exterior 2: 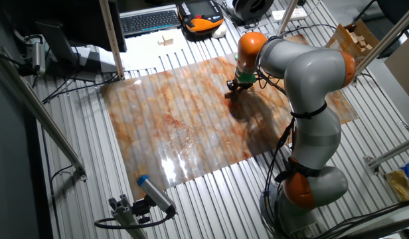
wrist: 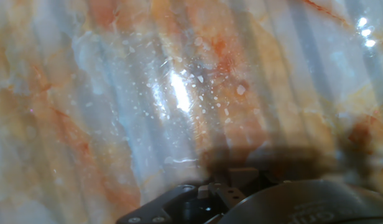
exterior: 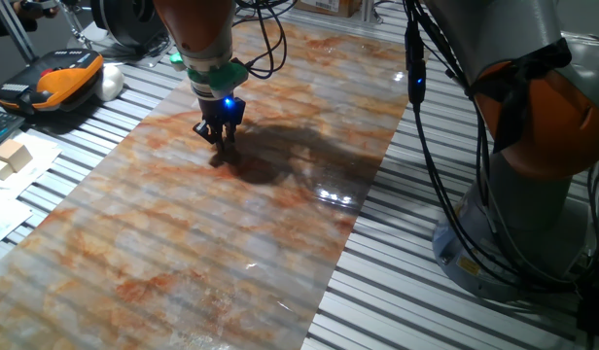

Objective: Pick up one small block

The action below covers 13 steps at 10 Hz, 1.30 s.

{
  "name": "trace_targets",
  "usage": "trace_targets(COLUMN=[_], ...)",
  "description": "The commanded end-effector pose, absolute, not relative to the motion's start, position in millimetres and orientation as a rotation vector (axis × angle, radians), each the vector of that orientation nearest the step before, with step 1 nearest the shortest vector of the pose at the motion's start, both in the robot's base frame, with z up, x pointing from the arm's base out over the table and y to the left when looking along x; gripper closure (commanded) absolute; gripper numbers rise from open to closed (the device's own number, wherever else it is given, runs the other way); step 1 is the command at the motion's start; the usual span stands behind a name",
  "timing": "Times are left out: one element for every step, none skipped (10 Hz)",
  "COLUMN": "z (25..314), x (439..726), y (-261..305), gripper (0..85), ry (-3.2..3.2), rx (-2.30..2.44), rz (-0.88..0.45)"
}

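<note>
Reaching down at the marbled sheet (exterior: pixel 212 243) on the desk (exterior: pixel 455 194), end effector (exterior: pixel 219 148) fingertips at the surface, apparently at the grasp step. Jaw width unclear; small block not discernible, presumably between fingers. Next: open, then close again.

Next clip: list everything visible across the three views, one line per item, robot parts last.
Marbled orange-and-grey plastic mat: one, covering the ribbed metal table.
Pale wooden blocks on white paper: two, tan, left table edge.
Orange-and-black handheld pendant: one, far left corner.
Black keyboard: one, far side of the table.
Cardboard box of wooden pieces: one, brown, right of the mat.
Small tan block: not discernible in any view.
Silver-and-orange robot arm: one.
Black claw: one, fingertips down at the mat; opening unclear.
</note>
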<state>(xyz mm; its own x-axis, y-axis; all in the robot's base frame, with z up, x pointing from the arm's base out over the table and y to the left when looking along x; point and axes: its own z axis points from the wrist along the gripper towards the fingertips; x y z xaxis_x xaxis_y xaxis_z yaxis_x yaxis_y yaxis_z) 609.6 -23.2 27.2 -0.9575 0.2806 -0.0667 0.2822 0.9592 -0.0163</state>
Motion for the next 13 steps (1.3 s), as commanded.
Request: trace_targets(z=[27.2,27.1,27.0,26.9,26.9,26.8,26.8,26.7,26.5,26.4,26.4,26.4,26.3], x=[609.6,609.6,609.5,609.5,609.5,609.5,609.6,609.6,609.7,609.7,609.7,609.7,609.8], y=[-23.2,-23.3,-23.4,-23.4,-23.4,-23.3,-23.3,-23.3,-23.3,-23.3,-23.3,-23.3,-23.3], gripper=[51.0,51.0,51.0,51.0,51.0,51.0,51.0,51.0,51.0,51.0,51.0,51.0,51.0], ry=[3.045,3.044,3.043,3.042,3.042,3.042,3.042,3.043,3.043,3.043,3.044,3.044,3.046], rx=[0.442,0.456,0.465,0.472,0.472,0.475,0.472,0.472,0.468,0.468,0.465,0.463,0.461], rz=[-0.040,-0.035,-0.033,-0.033,-0.033,-0.031,-0.031,-0.028,-0.028,-0.028,-0.028,-0.028,-0.028])
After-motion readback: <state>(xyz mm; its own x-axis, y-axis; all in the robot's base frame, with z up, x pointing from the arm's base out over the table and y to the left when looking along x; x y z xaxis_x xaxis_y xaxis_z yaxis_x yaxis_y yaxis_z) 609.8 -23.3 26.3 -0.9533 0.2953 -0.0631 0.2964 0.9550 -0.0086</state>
